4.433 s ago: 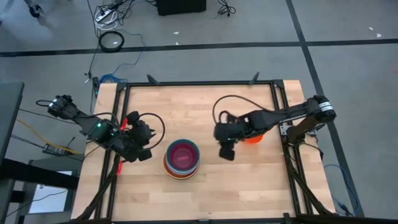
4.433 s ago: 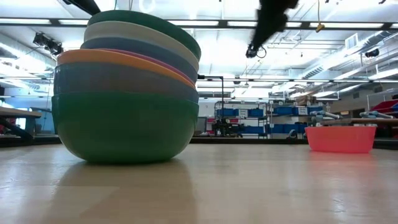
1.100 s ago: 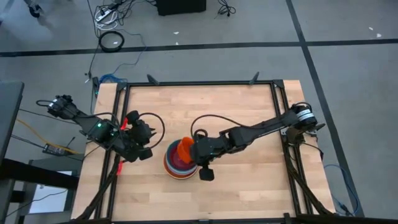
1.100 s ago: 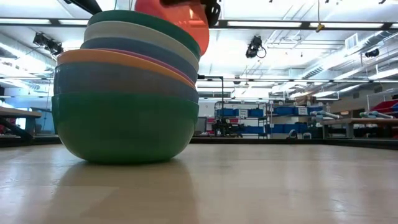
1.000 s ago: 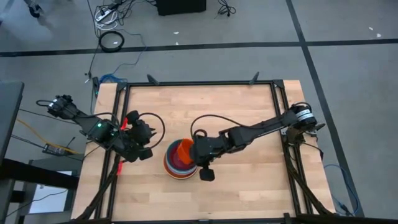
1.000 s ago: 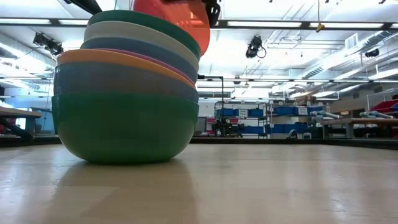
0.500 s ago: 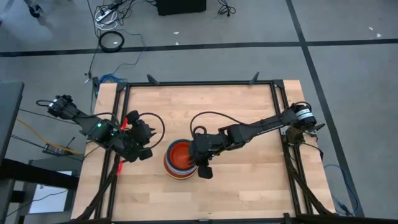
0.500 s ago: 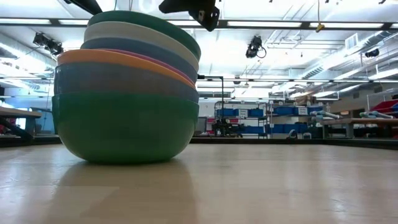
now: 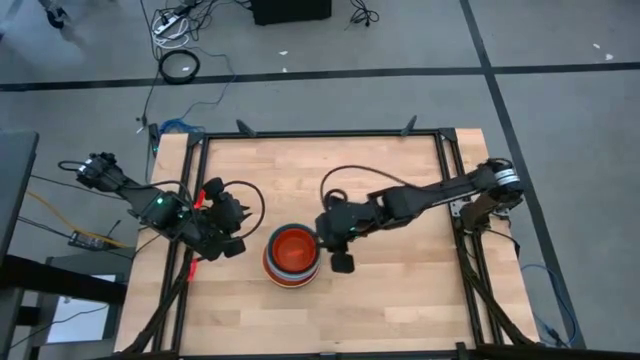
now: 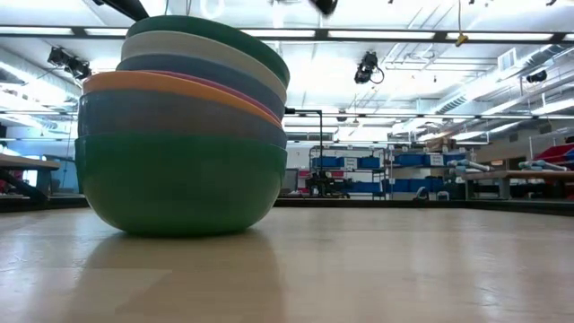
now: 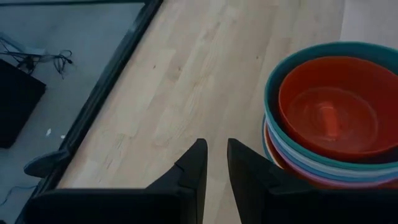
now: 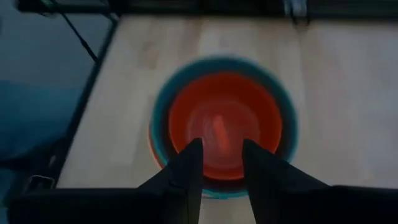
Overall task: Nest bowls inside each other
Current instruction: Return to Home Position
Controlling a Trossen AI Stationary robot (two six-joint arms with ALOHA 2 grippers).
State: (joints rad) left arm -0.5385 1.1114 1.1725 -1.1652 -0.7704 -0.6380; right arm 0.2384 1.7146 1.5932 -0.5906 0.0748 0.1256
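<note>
Wood table, bowls stacked; shelves behind; left gripper, right gripper parted, empty.

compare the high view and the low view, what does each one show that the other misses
Only the high view looks into the stack, where the red-orange bowl sits innermost. It also shows both arms in full: the left arm on the stack's left, the right arm reaching in from its right.

Only the low view shows the stack's side, with rims layered from the teal bowl up to the dull green bowl, and the room behind.

Both show one stack on the wooden table.
</note>
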